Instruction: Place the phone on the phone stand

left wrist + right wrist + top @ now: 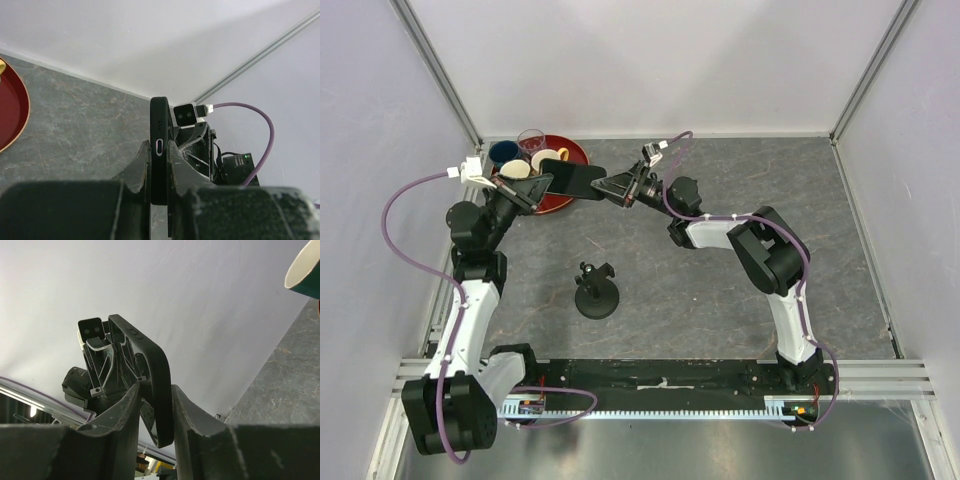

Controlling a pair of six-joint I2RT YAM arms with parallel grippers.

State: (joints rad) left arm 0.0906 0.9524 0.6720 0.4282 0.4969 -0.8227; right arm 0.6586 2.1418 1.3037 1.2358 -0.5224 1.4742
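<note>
The black phone (578,178) hangs in the air at the back left, above the table, between my two grippers. My left gripper (542,188) is shut on its left end; in the left wrist view the phone (159,125) stands edge-on, squeezed between both fingers of that gripper (158,146). My right gripper (607,188) straddles the phone's right end. In the right wrist view the phone (150,355) leans against one finger, with a narrow gap at the other, inside that gripper (155,388). The phone stand (597,293) stands upright and bare left of the middle of the table, toward the front.
A red tray (582,155) with several cups and a glass (531,140) sits at the back left, just behind the left gripper. Its rim shows in the left wrist view (12,110). White walls close the back and sides.
</note>
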